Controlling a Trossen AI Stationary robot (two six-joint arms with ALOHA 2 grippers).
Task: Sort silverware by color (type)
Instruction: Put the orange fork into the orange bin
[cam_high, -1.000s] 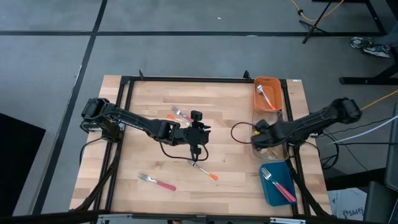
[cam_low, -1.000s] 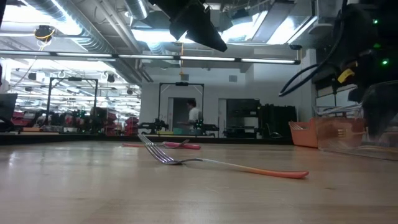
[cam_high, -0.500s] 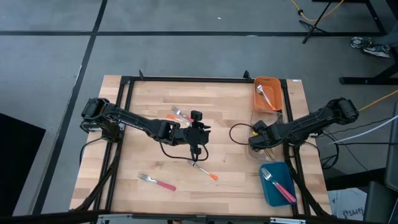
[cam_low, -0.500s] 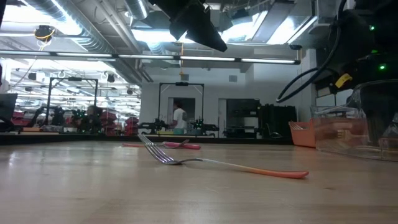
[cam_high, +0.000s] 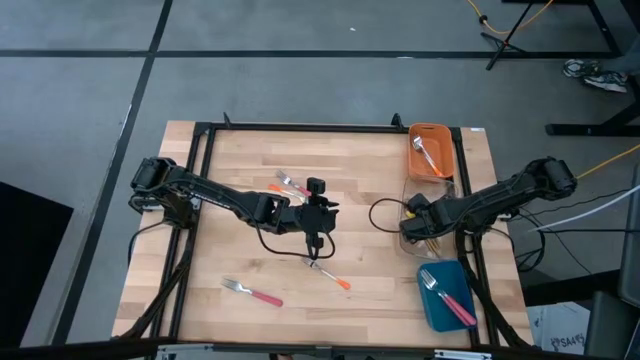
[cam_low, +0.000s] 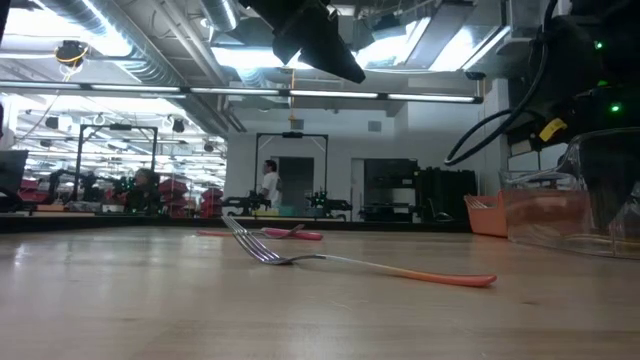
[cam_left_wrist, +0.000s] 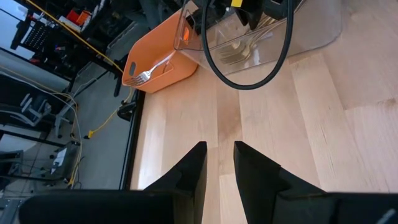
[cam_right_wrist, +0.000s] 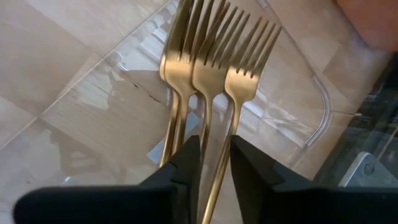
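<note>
Hovering mid-bench, the left gripper (cam_high: 314, 243), jaws slightly parted and empty, sits well above the orange-handled fork (cam_high: 329, 273), whose long axis runs diagonally toward the near right corner.

Silverware and bins, counted

Three gold forks (cam_right_wrist: 211, 68), three forks on the table (cam_high: 200, 200), one in the orange bin (cam_high: 430, 150), one in the blue bin (cam_high: 445, 297).

arms: dark, jointed | cables: black loops | left hand (cam_left_wrist: 217, 168): two dark wedge fingers

gold forks (cam_right_wrist: 211, 56); orange bin (cam_high: 431, 150)
</note>
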